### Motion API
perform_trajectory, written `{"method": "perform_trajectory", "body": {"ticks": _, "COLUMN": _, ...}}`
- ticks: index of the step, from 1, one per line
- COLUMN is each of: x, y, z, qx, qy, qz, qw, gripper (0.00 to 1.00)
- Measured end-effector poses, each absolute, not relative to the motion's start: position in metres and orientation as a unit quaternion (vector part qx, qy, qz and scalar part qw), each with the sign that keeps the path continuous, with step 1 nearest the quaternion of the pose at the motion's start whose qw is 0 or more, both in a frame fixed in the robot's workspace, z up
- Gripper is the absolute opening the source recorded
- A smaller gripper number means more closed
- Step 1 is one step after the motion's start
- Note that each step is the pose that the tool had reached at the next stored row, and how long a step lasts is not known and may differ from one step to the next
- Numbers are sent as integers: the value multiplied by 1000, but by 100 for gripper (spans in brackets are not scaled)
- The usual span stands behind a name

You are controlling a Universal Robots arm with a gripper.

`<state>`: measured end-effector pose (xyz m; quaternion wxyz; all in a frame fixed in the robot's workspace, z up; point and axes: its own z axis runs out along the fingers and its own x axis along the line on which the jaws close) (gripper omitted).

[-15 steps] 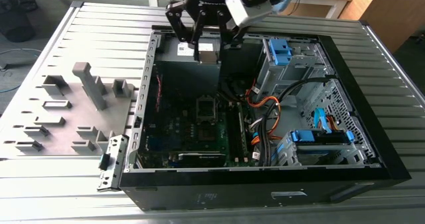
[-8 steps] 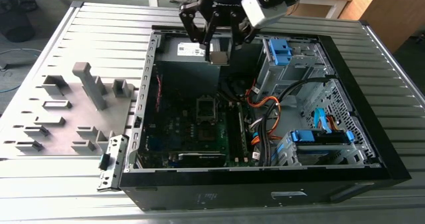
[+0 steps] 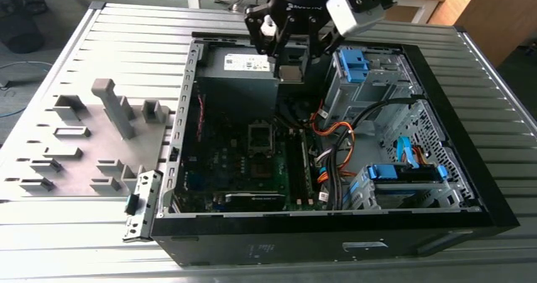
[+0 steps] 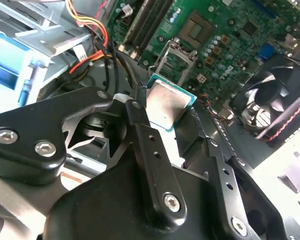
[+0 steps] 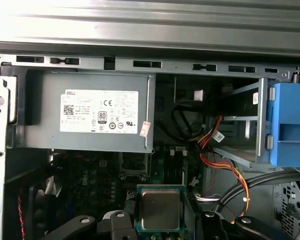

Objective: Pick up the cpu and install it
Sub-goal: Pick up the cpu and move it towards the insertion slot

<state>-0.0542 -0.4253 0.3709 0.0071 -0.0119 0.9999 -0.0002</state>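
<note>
Gripper [image 4: 166,106] has its black fingers [image 4: 139,112] closed on the cpu [image 4: 165,102], clamped on two opposite edges, silvery top facing the camera, green rim visible. In the first wrist view the cpu [image 5: 160,209] sits level between the two fingertips of the gripper [image 5: 160,214]. In the exterior view the gripper [image 3: 290,66] hangs over the open computer case [image 3: 336,223] with the cpu [image 3: 291,73] at its tip, held in the air beside the grey power supply [image 3: 239,66], above the motherboard and not touching it. Below and beyond the cpu lies the green motherboard [image 4: 225,45] with the hollow metal socket frame [image 4: 177,56] open and holding no chip; in the exterior view this socket frame [image 3: 261,136] sits mid-board, well apart from the held cpu. Memory slots [image 4: 145,22] run next to the socket. A black fan [image 4: 275,97] lies on the board near one edge. Orange and yellow cables [image 5: 212,135] run between the power supply [image 5: 90,112] and the blue drive bracket [image 5: 290,125]. The case lies on its side on a ribbed metal table [image 3: 126,25]. On the exterior view's left, outside the case, grey fixture blocks [image 3: 113,107] stand on a plate.
</note>
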Motion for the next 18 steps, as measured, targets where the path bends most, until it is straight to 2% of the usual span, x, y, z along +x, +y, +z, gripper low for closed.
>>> {"method": "perform_trajectory", "body": {"ticks": 18, "x": -51, "y": -428, "z": 370, "qx": -3, "qy": 1000, "qz": -1, "qw": 7, "gripper": 47}}
